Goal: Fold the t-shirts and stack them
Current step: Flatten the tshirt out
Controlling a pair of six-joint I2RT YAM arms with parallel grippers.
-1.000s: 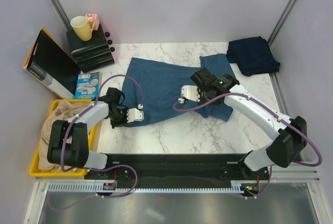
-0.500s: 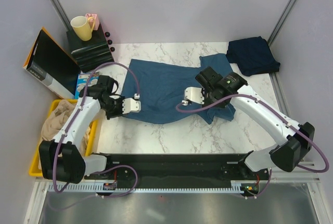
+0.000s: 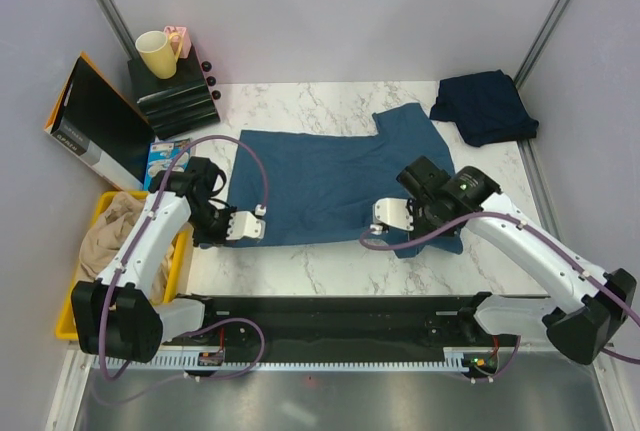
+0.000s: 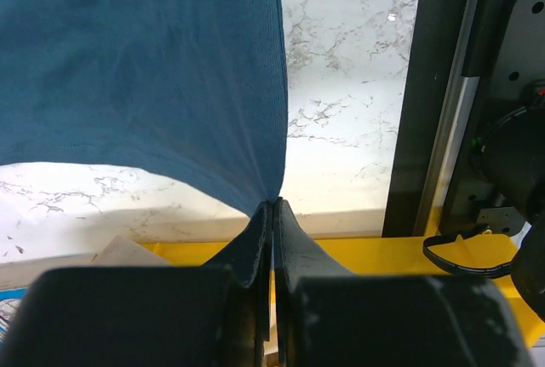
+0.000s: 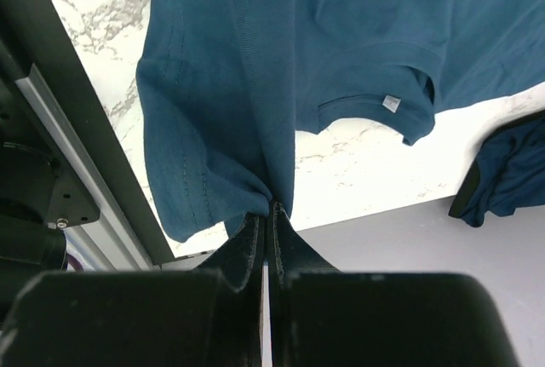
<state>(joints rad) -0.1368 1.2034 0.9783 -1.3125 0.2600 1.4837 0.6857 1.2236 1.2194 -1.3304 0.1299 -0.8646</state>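
Observation:
The steel-blue t-shirt (image 3: 320, 176) lies stretched across the middle of the marble table, its collar and one sleeve toward the back right. My left gripper (image 3: 232, 231) is shut on the shirt's near-left corner, and the cloth fans out from its closed tips (image 4: 273, 203) in the left wrist view. At the shirt's near-right part, my right gripper (image 3: 410, 231) is shut on a bunched fold of hem (image 5: 271, 205). The navy t-shirt (image 3: 484, 106) sits crumpled at the back right corner, apart from both grippers; a bit of it (image 5: 511, 171) shows in the right wrist view.
A yellow bin (image 3: 75, 301) holding beige cloth stands off the table's left edge. At the back left are a yellow cup (image 3: 155, 53) on a black box stack (image 3: 172, 96), a leaning black board (image 3: 95, 121) and a booklet (image 3: 168, 163). The black base rail (image 3: 330, 316) runs along the near edge.
Both grippers have pulled the steel-blue shirt toward the near edge and apart. The rumpled cloth now lies flatter and wider, with its near hem drawn straight between them.

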